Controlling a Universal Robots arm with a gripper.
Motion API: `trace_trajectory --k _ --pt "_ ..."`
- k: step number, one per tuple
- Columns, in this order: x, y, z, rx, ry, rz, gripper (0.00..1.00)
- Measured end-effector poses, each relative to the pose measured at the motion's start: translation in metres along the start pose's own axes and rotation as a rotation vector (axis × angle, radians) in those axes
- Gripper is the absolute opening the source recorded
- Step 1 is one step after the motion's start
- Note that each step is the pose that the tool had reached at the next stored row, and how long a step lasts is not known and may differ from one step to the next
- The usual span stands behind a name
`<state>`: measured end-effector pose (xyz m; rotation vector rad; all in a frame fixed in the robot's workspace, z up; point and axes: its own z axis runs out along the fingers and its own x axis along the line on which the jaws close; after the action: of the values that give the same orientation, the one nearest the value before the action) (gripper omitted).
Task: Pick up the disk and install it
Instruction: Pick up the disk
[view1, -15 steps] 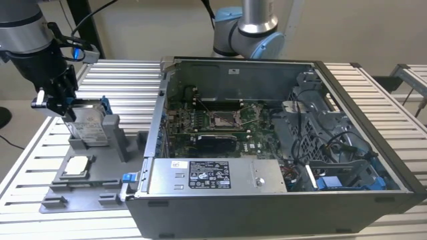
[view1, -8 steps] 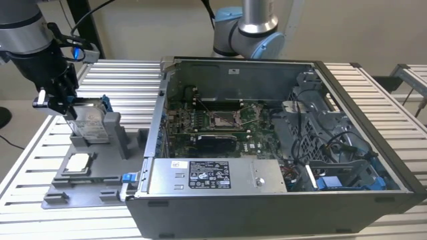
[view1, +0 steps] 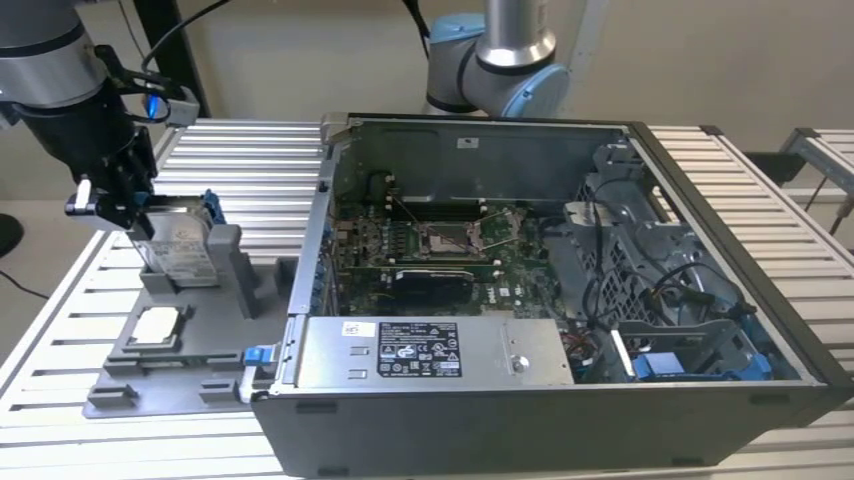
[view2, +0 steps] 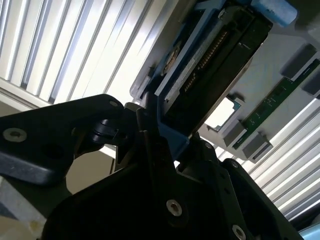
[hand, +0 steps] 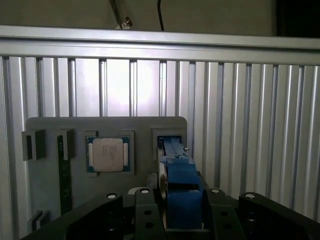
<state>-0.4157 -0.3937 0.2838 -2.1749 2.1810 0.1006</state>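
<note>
Disk (view1: 180, 243): upright on edge in grey fixture (view1: 200, 362) on table (view1: 240, 150), at 9 o'clock of open computer case (view1: 534, 425), exterior view. Claw (view1: 138, 215): clamped on disk's blue-railed upper end, approaching from 11 o'clock.

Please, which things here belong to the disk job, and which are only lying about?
For the job: the disk, upright at its grey holder; the hand, closed on it; the open computer case.
Lying about: the square chip; the memory stick.
</note>
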Motion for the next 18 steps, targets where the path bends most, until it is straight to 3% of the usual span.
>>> trace_trajectory --k 10,18 --pt "-0.0003 -0.0001 -0.0003 0.0001 -0.0001 0.000 0.00" --pt "-0.0011 0.0001 -0.0100 0.0001 -0.0001 0.000 0.00"
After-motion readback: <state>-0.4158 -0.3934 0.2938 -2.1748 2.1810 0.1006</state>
